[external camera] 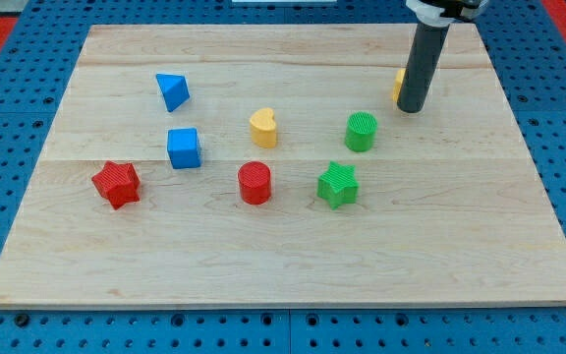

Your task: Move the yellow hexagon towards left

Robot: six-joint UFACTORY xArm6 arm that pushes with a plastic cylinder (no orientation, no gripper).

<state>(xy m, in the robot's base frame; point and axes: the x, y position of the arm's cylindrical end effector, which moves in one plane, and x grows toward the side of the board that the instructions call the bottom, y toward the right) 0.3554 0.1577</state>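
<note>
Yellow hexagon mostly hidden behind rod; rod top cut off.

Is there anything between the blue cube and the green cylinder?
Yes. In the camera view, the yellow heart-shaped block sits between the blue cube and the green cylinder, roughly midway, touching neither.

One raised front view, angled down over the whole wooden board, moderately near.

Pale wooden board on a blue pegboard, carrying a blue triangle, blue cube, red star, red cylinder, yellow heart, green cylinder, green star, and a yellow hexagon half-hidden behind the rod.
</note>
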